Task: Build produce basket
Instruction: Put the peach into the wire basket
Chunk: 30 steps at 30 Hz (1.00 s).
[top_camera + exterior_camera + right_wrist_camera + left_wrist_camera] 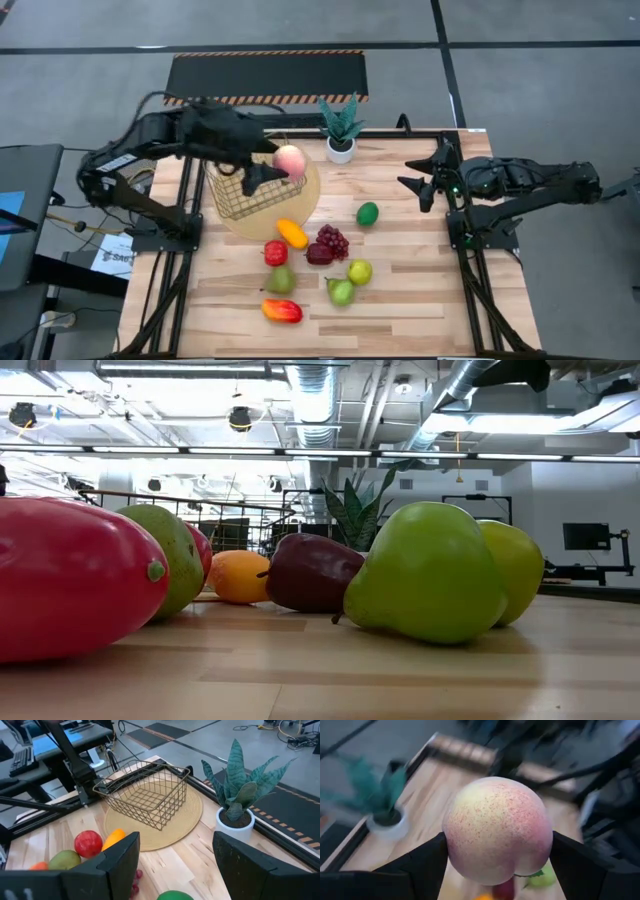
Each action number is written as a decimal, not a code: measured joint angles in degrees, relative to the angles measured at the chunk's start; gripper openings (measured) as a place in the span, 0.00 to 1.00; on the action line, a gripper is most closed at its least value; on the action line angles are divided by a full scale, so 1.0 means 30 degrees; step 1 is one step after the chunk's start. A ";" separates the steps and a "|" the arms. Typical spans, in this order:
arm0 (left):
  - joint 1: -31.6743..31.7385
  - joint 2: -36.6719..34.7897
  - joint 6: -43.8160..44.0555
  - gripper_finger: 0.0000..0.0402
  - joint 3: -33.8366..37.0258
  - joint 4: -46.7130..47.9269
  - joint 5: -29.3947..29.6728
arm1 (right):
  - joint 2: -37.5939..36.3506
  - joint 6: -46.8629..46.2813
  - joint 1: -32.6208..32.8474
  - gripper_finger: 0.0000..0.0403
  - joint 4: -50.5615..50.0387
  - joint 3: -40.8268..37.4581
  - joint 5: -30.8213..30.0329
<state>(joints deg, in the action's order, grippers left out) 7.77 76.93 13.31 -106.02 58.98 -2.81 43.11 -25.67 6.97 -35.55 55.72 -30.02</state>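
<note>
My left gripper [283,166] is shut on a pink peach [289,159], held in the air over the far right corner of the gold wire basket [240,192]. The basket stands on a round woven mat [303,205]; it also shows in the right wrist view [145,795]. Loose produce lies on the table nearer the front: a green lime [368,213], an orange mango [292,233], a red apple [275,252], purple grapes [333,240], pears [341,291] and a red-orange mango [282,311]. My right gripper [420,172] is open and empty at the table's right side. My left gripper pinches the peach's two opposite sides [451,845] between its two fingers [420,867], around the fruit's widest part. The fingers come from the table's left. The peach is lifted clear of the basket and the table.
A spiky green plant in a white pot [340,130] stands at the far edge, just right of the basket. Metal frame rails [470,250] run along the table's left and right sides. Bare wood shows at the table's right [420,260].
</note>
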 joint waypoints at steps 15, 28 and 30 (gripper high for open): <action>-0.0007 -0.2486 -0.0903 0.72 0.0000 -0.2474 -0.1733 | 0.0009 0.0051 0.0006 0.68 0.0504 0.0000 -0.0007; 0.0000 -0.1404 0.3714 0.72 0.0015 0.4555 0.9659 | 0.0060 -0.0285 0.0004 0.68 0.0518 0.0000 -0.0007; 0.0036 -0.0946 0.4403 0.72 0.0015 0.4999 1.0007 | 0.0141 -0.0423 -0.0001 0.68 0.0525 0.0000 -0.0007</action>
<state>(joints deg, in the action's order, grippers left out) 7.88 74.09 26.52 -105.97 73.98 27.21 43.53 -26.94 6.96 -33.98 55.72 -30.04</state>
